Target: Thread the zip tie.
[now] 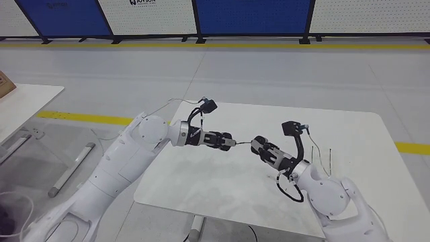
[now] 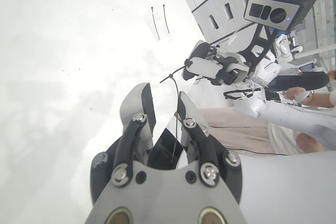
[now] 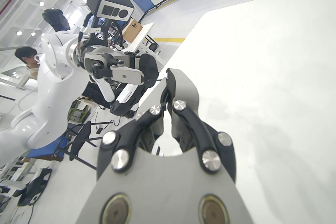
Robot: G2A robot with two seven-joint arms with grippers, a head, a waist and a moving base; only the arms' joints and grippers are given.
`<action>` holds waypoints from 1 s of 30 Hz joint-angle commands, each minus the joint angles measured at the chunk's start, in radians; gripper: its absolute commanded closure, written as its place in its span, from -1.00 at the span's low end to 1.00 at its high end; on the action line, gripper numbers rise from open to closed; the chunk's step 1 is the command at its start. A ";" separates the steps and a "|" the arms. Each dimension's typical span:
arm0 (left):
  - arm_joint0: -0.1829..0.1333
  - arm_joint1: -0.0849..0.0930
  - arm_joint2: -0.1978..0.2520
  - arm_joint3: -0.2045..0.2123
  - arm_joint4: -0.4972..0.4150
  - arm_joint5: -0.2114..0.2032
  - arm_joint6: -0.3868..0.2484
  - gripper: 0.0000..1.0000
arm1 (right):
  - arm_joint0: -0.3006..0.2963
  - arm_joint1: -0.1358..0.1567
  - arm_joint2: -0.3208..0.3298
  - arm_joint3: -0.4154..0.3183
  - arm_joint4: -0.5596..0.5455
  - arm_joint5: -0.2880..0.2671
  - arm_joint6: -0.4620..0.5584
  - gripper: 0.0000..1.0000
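**Holding the zip tie between two pincers**

White counter [image 1: 222, 188] lies beneath both. Right pincer [image 3: 167, 78] is clamped on one end of the zip tie [image 2: 175, 88]. The strap passes between the parted fingers of the left pincer [image 2: 164, 90]. Two spare ties [image 2: 161, 21] lie well apart.

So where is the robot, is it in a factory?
Probably a robot test hall or workshop: tall blue and white partition panels, a yellow line painted on the bare floor, and a plain white work table.

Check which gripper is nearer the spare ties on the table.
Right. The right gripper is on the side of the spare ties; the left gripper lies past it, farther off.
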 commanded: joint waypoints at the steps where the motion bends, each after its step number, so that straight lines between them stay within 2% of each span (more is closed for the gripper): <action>1: 0.000 0.001 0.001 -0.001 -0.001 0.000 -0.002 0.78 | 0.001 0.000 -0.001 -0.001 -0.001 0.001 -0.002 1.00; 2: 0.000 0.001 0.002 -0.001 -0.002 0.000 -0.003 0.78 | 0.002 0.000 -0.002 -0.001 -0.002 0.001 -0.002 1.00; 5: -0.002 0.001 0.005 -0.002 -0.003 0.000 -0.005 1.00 | 0.003 0.000 -0.004 -0.001 -0.003 0.001 -0.004 1.00; 15: -0.009 0.001 0.019 -0.005 -0.017 -0.010 -0.010 1.00 | 0.006 -0.001 -0.007 0.000 0.000 0.001 -0.006 1.00; 30: -0.008 0.004 0.025 -0.011 -0.025 -0.022 0.001 1.00 | 0.048 -0.005 -0.036 0.031 0.011 0.018 0.049 1.00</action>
